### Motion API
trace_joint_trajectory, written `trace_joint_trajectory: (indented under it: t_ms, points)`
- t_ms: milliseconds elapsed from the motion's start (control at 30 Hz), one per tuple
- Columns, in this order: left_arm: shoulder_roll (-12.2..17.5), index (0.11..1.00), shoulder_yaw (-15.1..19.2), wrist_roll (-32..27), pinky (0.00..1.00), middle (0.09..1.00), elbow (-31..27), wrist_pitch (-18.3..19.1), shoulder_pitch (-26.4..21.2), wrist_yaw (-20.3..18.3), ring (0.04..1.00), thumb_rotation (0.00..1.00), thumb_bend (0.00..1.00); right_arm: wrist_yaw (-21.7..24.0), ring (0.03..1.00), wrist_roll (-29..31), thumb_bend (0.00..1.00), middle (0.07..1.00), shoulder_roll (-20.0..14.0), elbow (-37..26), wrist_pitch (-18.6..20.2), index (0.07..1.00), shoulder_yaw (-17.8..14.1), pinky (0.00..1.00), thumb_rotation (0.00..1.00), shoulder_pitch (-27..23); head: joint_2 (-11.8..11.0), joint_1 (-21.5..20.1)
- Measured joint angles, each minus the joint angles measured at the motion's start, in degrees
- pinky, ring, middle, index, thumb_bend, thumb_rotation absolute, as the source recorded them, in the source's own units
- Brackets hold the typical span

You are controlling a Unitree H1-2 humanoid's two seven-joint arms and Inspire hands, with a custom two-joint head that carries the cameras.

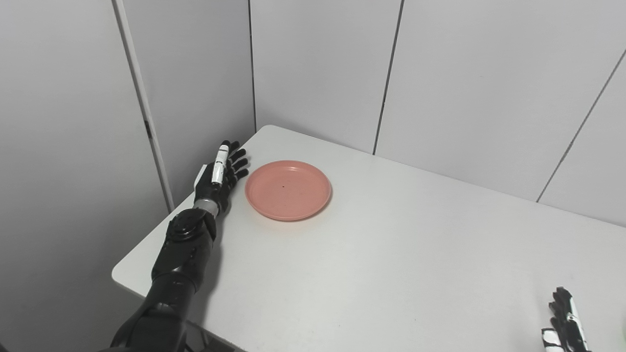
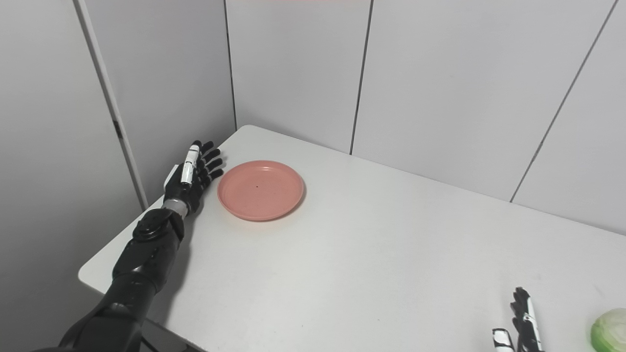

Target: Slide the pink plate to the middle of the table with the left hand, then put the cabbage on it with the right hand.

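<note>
A round pink plate (image 1: 288,189) lies flat on the white table, toward its far left corner. My left hand (image 1: 222,175) rests just left of the plate's rim, open, fingers stretched out and apart, holding nothing; a small gap separates it from the plate. The pale green cabbage (image 2: 610,329) sits at the near right of the table, cut off by the right eye view's edge. My right hand (image 2: 522,320) shows only partly at the bottom edge, left of the cabbage, fingers extended and apart from it.
The white table (image 1: 391,254) has a rounded near-left corner and a left edge close beside my left arm. Grey wall panels (image 1: 318,68) stand right behind the table's far edge.
</note>
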Motion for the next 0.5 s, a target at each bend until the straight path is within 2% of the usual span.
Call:
trace_joint_trajectory:
  t_ms: [200,500]
  points:
    - [0.0,0.911,-0.7,0.0,0.91,0.911,3.2,-2.4,-1.5,-0.9,0.902,1.00,0.44,0.1,1.000,-0.5,0.33,1.000,0.0,-0.4,0.1,1.000,0.0,1.00,1.00,0.2,0.3,-0.4]
    - [-0.9,0.884,-2.0,0.2,0.88,0.890,5.8,-3.0,-3.8,-0.8,0.889,1.00,0.44,0.2,1.000,-1.2,0.34,1.000,0.0,-0.6,0.0,1.000,-0.2,1.00,1.00,0.3,0.8,-0.8]
